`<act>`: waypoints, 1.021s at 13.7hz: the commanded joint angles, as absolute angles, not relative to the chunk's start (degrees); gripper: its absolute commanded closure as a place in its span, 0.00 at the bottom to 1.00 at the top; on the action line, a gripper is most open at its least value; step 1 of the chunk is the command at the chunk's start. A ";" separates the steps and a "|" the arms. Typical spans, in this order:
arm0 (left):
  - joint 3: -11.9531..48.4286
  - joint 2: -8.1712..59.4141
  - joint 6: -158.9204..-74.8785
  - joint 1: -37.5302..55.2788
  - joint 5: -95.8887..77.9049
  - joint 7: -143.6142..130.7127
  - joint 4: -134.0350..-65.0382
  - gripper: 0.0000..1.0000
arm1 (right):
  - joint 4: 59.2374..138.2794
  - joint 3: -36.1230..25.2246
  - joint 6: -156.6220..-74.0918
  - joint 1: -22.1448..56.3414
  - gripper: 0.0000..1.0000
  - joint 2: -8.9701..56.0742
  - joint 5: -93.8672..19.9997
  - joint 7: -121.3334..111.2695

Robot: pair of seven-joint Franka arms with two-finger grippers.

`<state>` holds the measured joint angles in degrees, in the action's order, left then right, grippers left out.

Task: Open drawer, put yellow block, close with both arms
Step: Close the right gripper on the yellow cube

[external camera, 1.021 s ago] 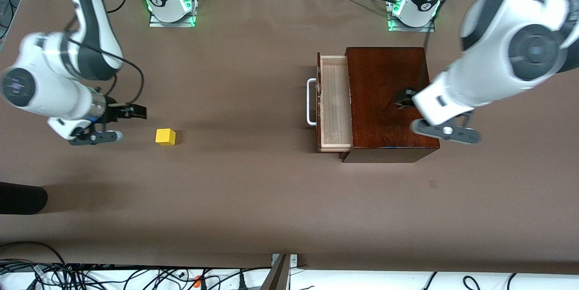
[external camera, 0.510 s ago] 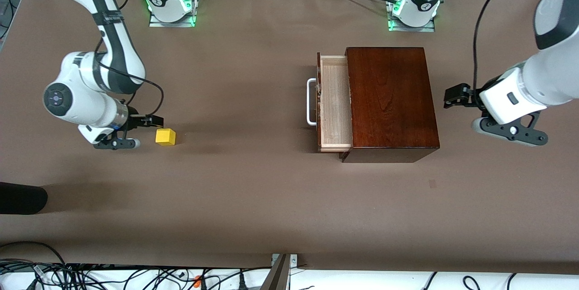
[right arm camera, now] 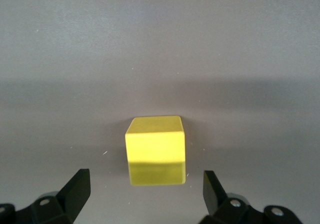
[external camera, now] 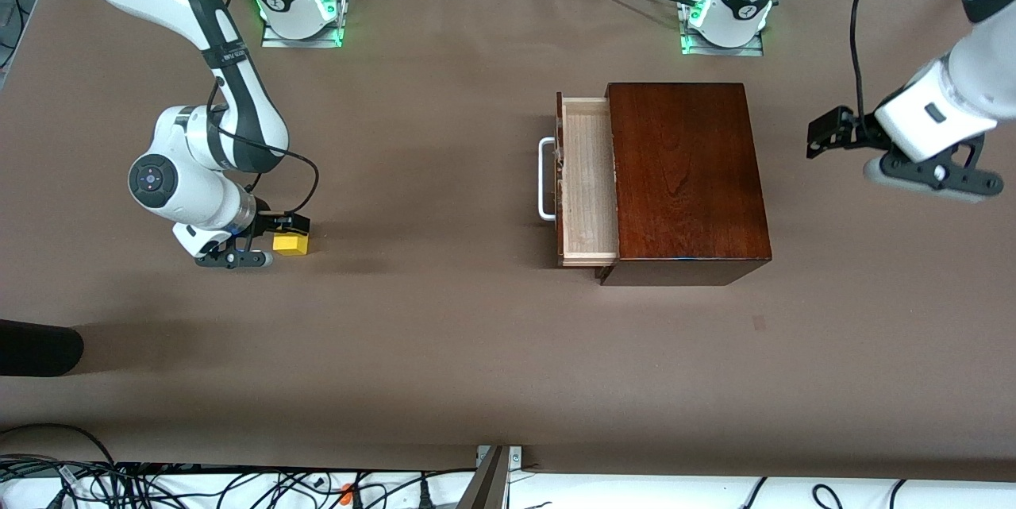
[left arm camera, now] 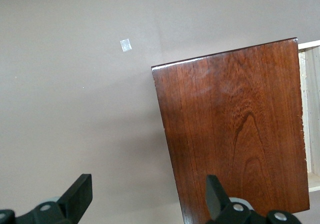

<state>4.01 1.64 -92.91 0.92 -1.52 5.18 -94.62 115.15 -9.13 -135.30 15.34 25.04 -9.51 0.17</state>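
Note:
The yellow block (external camera: pixel 291 243) (right arm camera: pixel 155 144) rests on the brown table toward the right arm's end. My right gripper (external camera: pixel 274 241) (right arm camera: pixel 146 191) is open and low at the block, one finger on each side and just short of it, not touching. The drawer (external camera: pixel 589 175) (left arm camera: pixel 312 114) stands pulled partly out of the reddish-brown box (external camera: pixel 686 175) (left arm camera: pixel 235 134), its pale tray empty and its white handle (external camera: pixel 546 179) facing the block. My left gripper (external camera: pixel 841 152) (left arm camera: pixel 147 196) hangs open and empty over the table beside the box, toward the left arm's end.
A black object (external camera: pixel 36 346) pokes in at the table's edge near the right arm's end, nearer the camera. A small pale mark (external camera: pixel 759 323) (left arm camera: pixel 126 45) lies on the table near the box. Cables run along the near edge.
My right gripper has moved to the yellow block, which now lies at its open fingers. The left arm has drawn back from over the box to the table beside it.

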 commanded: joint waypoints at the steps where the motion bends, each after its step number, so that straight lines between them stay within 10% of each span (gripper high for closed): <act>1: 2.46 -6.59 -97.48 2.20 -3.51 6.07 -105.82 0.00 | 116.63 -9.05 -138.95 15.38 0.00 26.09 -10.55 -0.44; 6: 2.55 -3.96 -96.33 1.93 -3.52 5.89 -102.13 0.00 | 116.54 -9.05 -139.83 15.29 0.22 27.33 -10.55 -0.53; 11: 2.81 -2.81 -95.54 1.93 -3.43 5.98 -100.28 0.00 | 115.41 -9.05 -139.22 15.29 0.81 27.08 -10.29 -2.10; 14: 2.90 -2.81 -95.45 1.93 -3.52 5.98 -100.28 0.00 | 110.24 -7.74 -129.16 15.73 0.84 24.18 -9.58 -5.61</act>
